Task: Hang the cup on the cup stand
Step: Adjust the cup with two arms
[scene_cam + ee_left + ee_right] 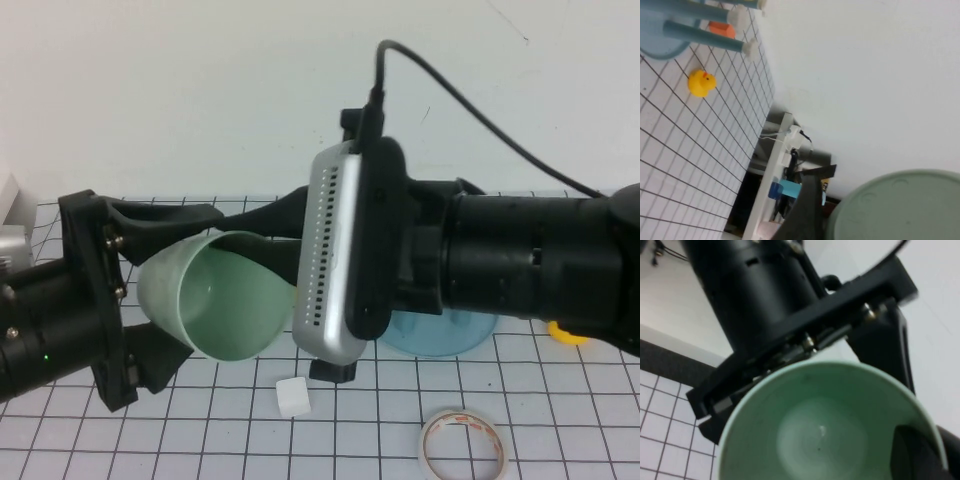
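Left gripper (215, 290) fingers open around smooth, tapered mint cup (222, 296); right gripper (285, 255) fingers' grip unclear, at its rim.

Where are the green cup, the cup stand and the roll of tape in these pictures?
cup (225, 300): high view, on its inner wall.
cup stand (440, 335): high view, on the blue tray's visible rim.
roll of tape (435, 437): high view, on its ring, left side.

The left gripper (185, 295) reaches in from the left, raised above the table, fingers open around the cup (215, 295) — held sideways. The right gripper (285, 255) meets it from the right — one finger inside the rim.
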